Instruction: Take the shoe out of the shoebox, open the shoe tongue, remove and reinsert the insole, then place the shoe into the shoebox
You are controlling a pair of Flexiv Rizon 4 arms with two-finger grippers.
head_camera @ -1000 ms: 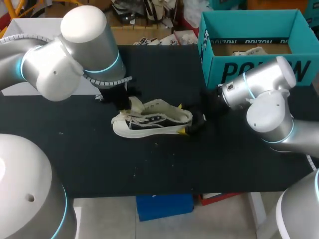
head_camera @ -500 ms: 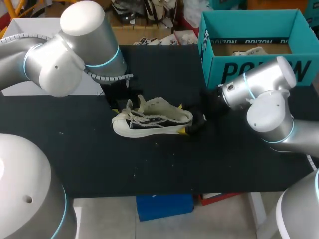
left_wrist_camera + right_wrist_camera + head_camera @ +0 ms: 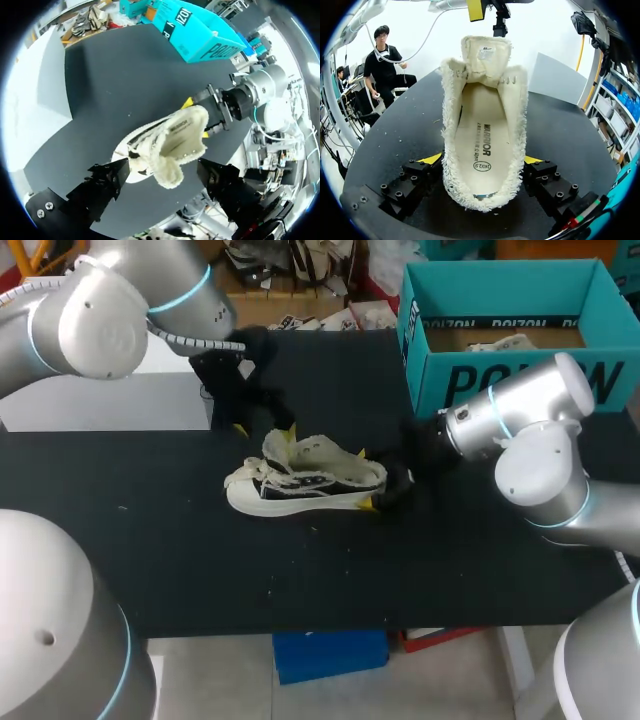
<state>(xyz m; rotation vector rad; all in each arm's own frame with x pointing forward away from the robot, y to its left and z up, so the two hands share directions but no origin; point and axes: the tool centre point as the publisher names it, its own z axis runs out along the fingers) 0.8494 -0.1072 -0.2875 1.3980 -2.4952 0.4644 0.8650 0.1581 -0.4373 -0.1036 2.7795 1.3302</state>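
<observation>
The right claw [image 3: 482,161] gripped the shoe [image 3: 300,485]; the left claw [image 3: 265,430] hung open, empty, and needed to pinch the insole [image 3: 482,132] gently.

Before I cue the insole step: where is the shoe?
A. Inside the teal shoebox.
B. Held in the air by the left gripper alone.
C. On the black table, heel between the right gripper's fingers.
C: the shoe lies on the black table, outside the shoebox, its heel clamped by the right gripper.
</observation>
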